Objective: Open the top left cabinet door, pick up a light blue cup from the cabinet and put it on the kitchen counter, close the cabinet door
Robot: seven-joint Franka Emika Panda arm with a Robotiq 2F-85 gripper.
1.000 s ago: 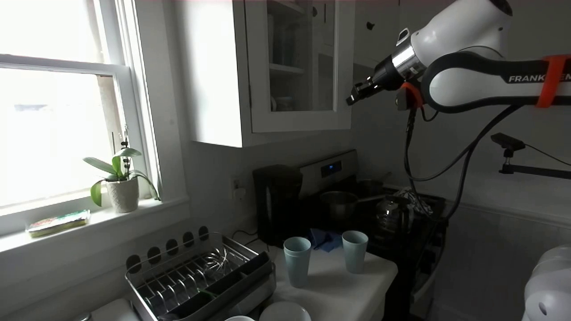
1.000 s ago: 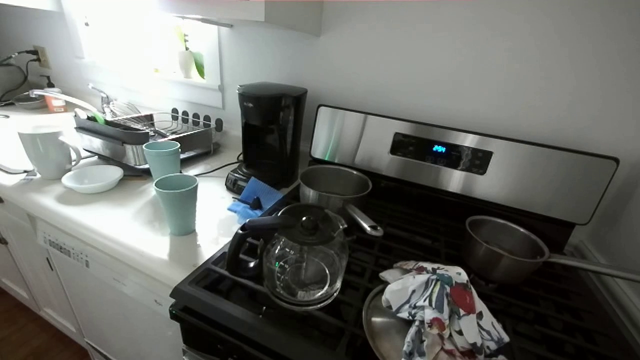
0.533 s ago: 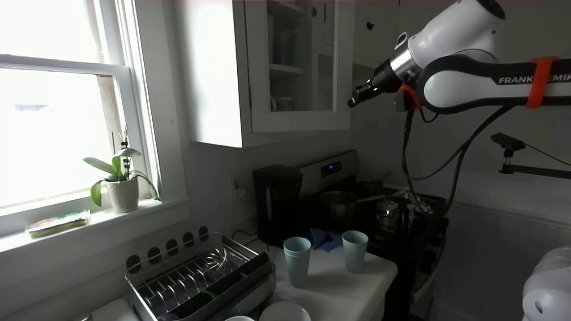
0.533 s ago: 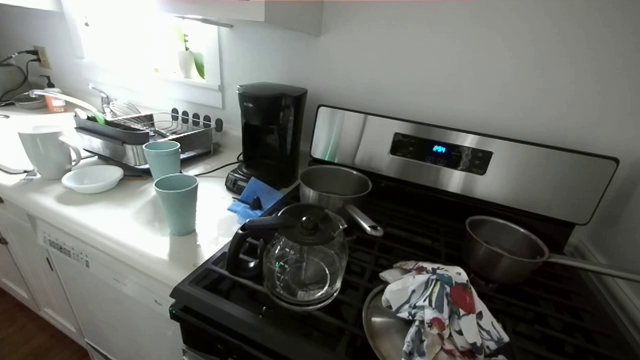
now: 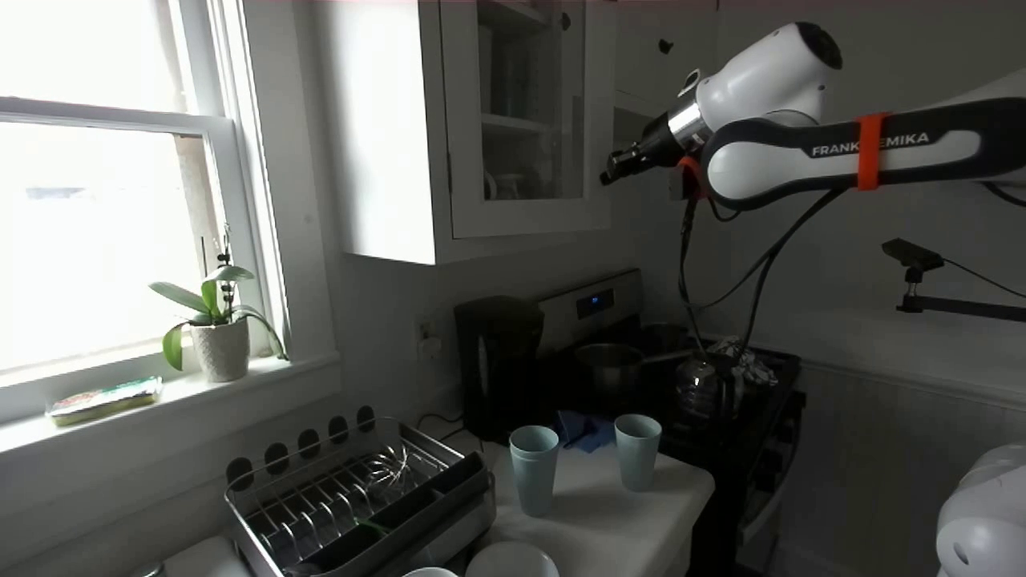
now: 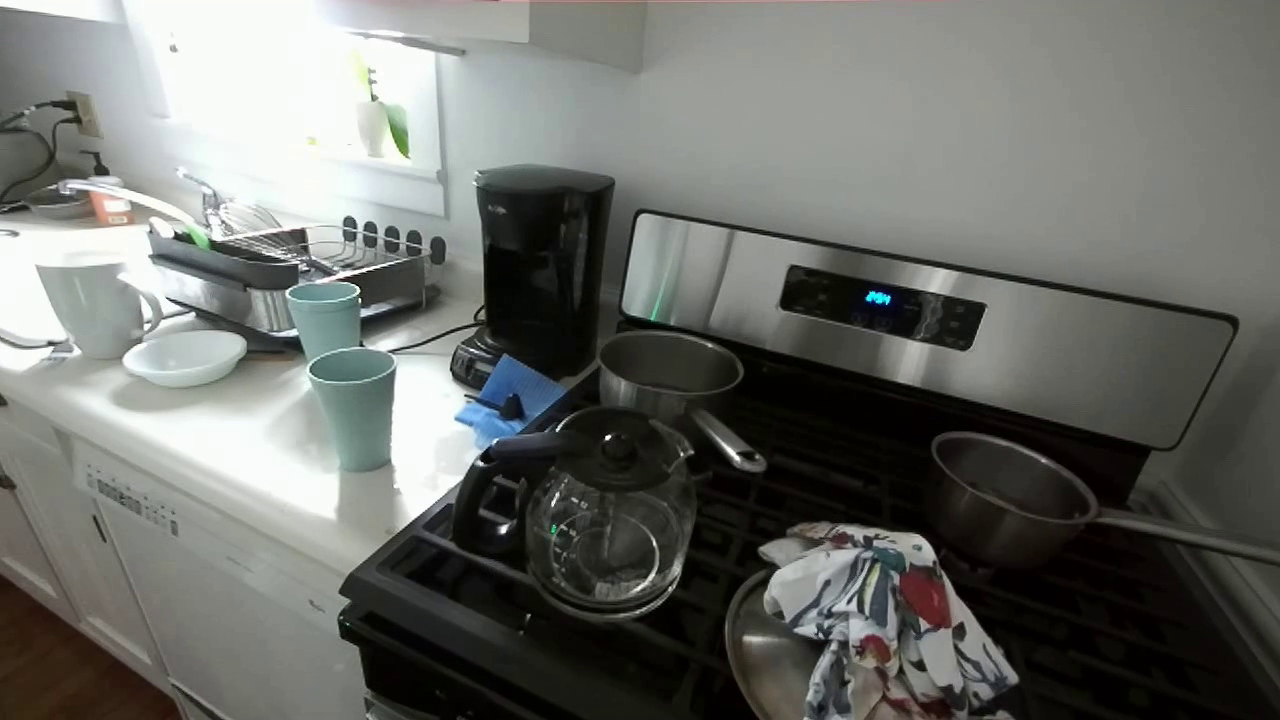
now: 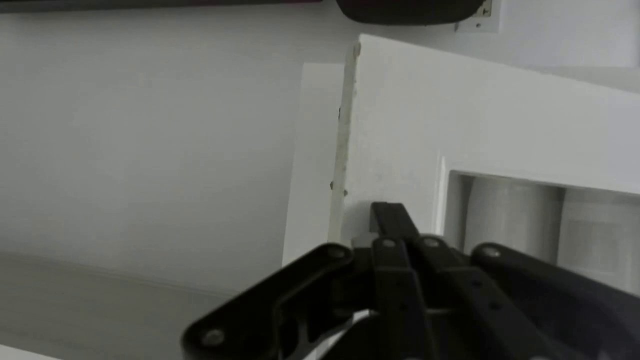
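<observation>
While the gripper [image 5: 607, 177], fingers [image 7: 399, 222] together, faces the cabinet door [image 7: 415, 115] near its free edge [image 7: 347, 135], push slowly. Closing probably favours even pressure.

Wht arm [image 5: 761, 80] w/ blk trim [image 5: 826, 135], wht "EMIKA" lettering [image 5: 914, 139], orange-red strap [image 5: 869, 152], silver ring [image 5: 686, 122], blk cables [image 5: 686, 224]; blk gripper [image 7: 392, 217] w/ rnd grey screw heads [image 7: 213, 337].

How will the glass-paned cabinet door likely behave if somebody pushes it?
The door should swing rather than slide, since what looks like a hinge shows at its window-side edge. Its wide frame is probably stiff; the clear glass pane is likely the fragile part.
</observation>
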